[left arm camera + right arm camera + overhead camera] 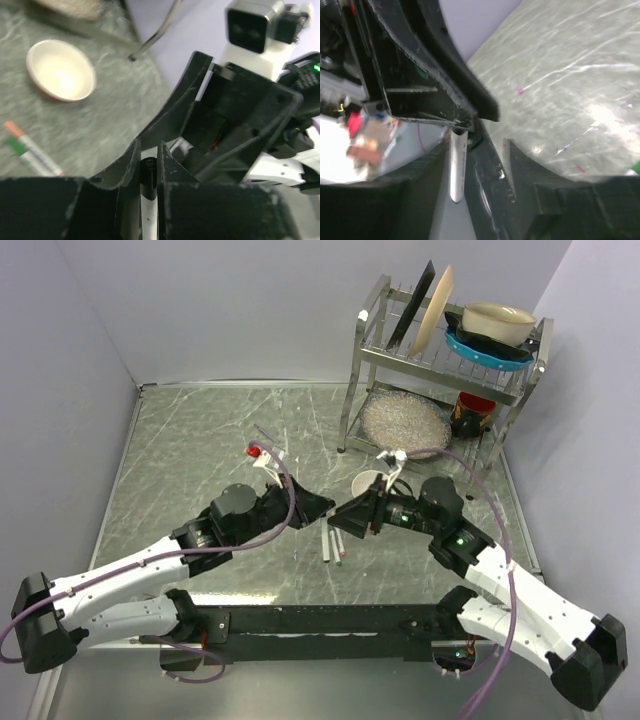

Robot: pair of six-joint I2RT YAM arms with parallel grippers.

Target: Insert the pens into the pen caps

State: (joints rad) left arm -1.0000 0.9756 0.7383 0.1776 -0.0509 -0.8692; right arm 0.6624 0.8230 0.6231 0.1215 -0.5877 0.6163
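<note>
Left end effector (148,150) is clamped narrow on a white pen (457,170), held above the centre of the surface (200,440). Right end effector (345,518) stands parted, with the barrel between its jaws.

Hazard: the pen is held by one grip only, so a misaligned push may tilt or drop it. Cap seating cannot be confirmed.

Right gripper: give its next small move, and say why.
Likely draw the right gripper straight back, away from the left gripper. Its jaws stand open on either side of the white pen, while the left gripper is shut on that pen's barrel and carries it alone. Backing off along the pen's line should avoid knocking it askew.
</note>
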